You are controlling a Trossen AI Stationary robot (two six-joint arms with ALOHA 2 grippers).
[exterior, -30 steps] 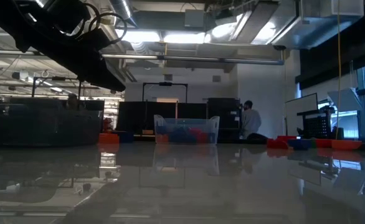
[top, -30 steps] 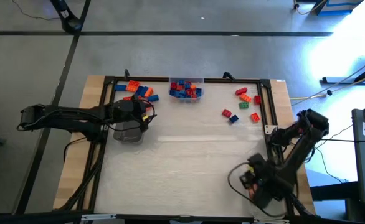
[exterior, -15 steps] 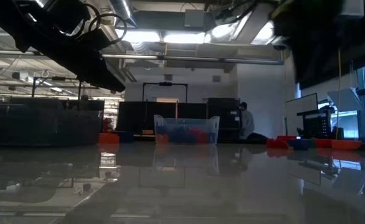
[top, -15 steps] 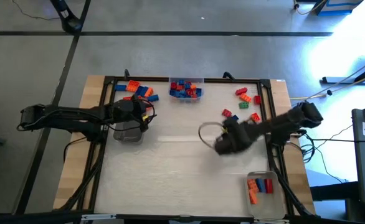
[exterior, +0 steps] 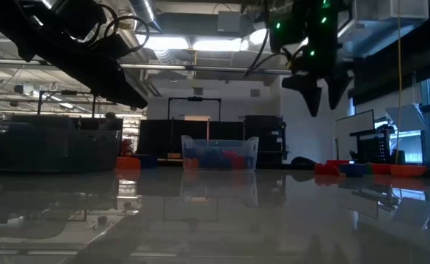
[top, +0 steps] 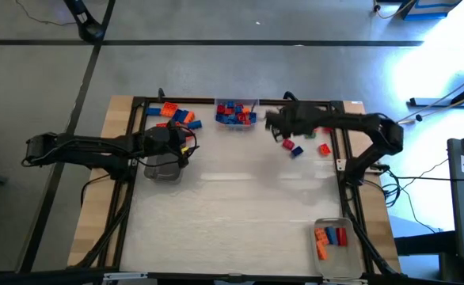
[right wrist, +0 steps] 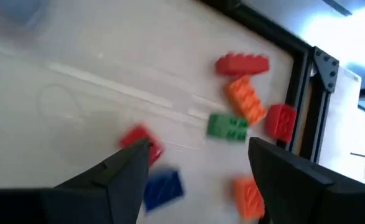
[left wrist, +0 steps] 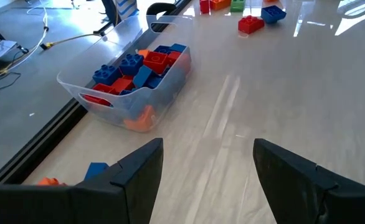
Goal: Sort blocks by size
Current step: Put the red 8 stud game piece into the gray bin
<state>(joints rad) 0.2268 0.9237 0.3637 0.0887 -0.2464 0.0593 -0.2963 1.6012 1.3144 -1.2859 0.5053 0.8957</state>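
Observation:
Loose blocks lie flat on the table at its far right: a long red one [right wrist: 242,63], an orange one [right wrist: 246,99], a green one [right wrist: 227,126], a square red one [right wrist: 281,120], another red [right wrist: 142,142] and a blue one [right wrist: 164,185]. My right gripper [top: 275,127] hangs open, high above them [exterior: 323,92], touching nothing. More blocks [top: 176,115] lie at the far left. My left gripper [top: 186,146] waits open above a clear tray [top: 162,169], nothing between its fingers [left wrist: 139,171].
A clear tray [left wrist: 129,84] full of blue and red blocks stands at the far middle. Another clear tray [top: 332,237] with orange, red and blue blocks sits at the near right corner. A black frame [top: 347,150] rims the table. Bare tabletop spans the middle.
My right gripper has swung from above the near right tray toward the table's far edge, passing over the middle, and has turned about; it now hangs over the loose blocks at the far right. The near right tray stays put with its blocks.

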